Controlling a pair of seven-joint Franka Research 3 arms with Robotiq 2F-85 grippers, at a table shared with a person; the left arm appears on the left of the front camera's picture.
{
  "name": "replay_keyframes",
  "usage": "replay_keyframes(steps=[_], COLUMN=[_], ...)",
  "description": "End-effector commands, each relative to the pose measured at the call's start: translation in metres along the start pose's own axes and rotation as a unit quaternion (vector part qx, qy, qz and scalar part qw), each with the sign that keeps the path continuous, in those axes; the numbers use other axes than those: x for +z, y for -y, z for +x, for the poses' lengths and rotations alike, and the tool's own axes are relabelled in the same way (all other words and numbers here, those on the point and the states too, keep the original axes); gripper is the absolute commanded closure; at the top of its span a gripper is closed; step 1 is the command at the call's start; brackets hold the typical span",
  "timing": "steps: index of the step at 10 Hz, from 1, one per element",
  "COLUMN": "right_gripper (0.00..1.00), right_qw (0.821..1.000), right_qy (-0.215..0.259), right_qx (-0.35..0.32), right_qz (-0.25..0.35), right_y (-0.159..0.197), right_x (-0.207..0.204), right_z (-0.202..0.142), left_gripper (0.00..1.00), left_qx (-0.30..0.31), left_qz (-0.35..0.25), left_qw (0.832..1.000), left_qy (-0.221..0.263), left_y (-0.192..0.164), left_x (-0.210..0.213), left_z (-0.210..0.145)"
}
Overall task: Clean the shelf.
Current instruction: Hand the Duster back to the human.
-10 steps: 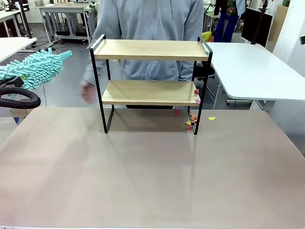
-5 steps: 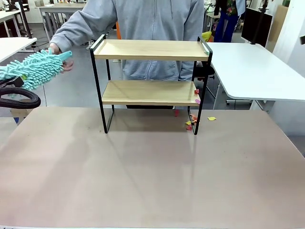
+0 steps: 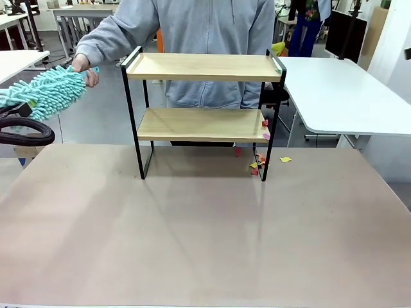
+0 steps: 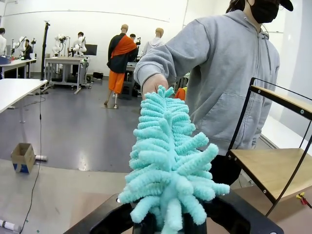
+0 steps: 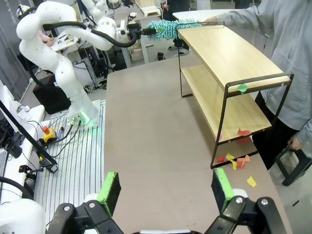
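Observation:
The shelf [image 3: 203, 67], two light wooden boards in a black frame, stands at the table's far middle; the right wrist view has the shelf [image 5: 229, 61] at upper right. Coloured paper scraps [image 3: 264, 127] lie at the right end of its lower board, and more scraps [image 3: 259, 162] lie by its right foot. My left gripper [image 4: 168, 225] is shut on a fluffy turquoise duster [image 4: 168, 156], held up left of the shelf [image 4: 265, 168]. A person's hand [image 3: 84, 66] grips the duster [image 3: 45, 91] at its far tip. My right gripper [image 5: 165, 190] hangs open, high over the table's near right.
A person in a grey hoodie [image 3: 205, 32] stands behind the shelf. A green scrap [image 5: 242, 87] sits on the upper right rail. A white table [image 3: 340, 90] stands at the right. The brown tabletop [image 3: 192, 231] stretches in front of the shelf.
The person's hand rose from beside the shelf's left leg to the duster's far tip and closed on it. The duster and both arms have held still.

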State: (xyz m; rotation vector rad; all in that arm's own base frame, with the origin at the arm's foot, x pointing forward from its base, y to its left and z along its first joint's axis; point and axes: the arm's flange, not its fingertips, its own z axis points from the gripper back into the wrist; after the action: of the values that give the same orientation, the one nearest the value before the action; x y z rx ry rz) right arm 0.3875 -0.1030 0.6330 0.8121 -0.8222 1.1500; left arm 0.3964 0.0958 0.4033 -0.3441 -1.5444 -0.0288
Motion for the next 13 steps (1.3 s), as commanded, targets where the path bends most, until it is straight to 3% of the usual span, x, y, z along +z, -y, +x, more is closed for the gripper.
replay_keyframes(steps=[1,5,6,7,8,9,10,13], right_gripper=[0.00,0.00,0.00,0.00,0.00,0.00,0.00,0.00], right_qw=[1.000,1.000,1.000,1.000,1.000,1.000,1.000,1.000], right_qy=[-0.001,-0.001,-0.001,-0.001,-0.001,-0.001,-0.001,-0.001], right_qx=[0.009,0.009,0.009,0.009,0.009,0.009,0.009,0.009], right_qz=[-0.002,-0.002,-0.002,-0.002,-0.002,-0.002,-0.002,-0.002], right_y=[-0.001,-0.001,-0.001,-0.001,-0.001,-0.001,-0.001,-0.001], right_x=[0.001,0.001,0.001,0.001,0.001,0.001,0.001,0.001], right_z=[0.001,0.001,0.001,0.001,0.001,0.001,0.001,0.001], left_gripper=[0.83,0.83,0.26,0.27,0.00,0.23,0.00,0.00], left_qx=[-0.005,-0.005,0.000,-0.001,0.006,0.010,0.014,0.105], left_qz=[0.000,0.000,0.000,0.006,0.001,0.002,0.004,-0.019], left_qw=[1.000,1.000,1.000,1.000,1.000,1.000,1.000,0.994], left_qy=[0.005,0.005,0.001,0.003,-0.003,-0.001,0.001,0.003], left_y=[0.000,0.000,0.000,0.001,-0.001,0.002,0.004,0.005], left_x=[0.001,0.001,0.000,0.000,-0.001,0.003,0.009,0.031], left_z=[0.003,0.003,0.001,0.004,0.005,0.007,0.011,0.058])
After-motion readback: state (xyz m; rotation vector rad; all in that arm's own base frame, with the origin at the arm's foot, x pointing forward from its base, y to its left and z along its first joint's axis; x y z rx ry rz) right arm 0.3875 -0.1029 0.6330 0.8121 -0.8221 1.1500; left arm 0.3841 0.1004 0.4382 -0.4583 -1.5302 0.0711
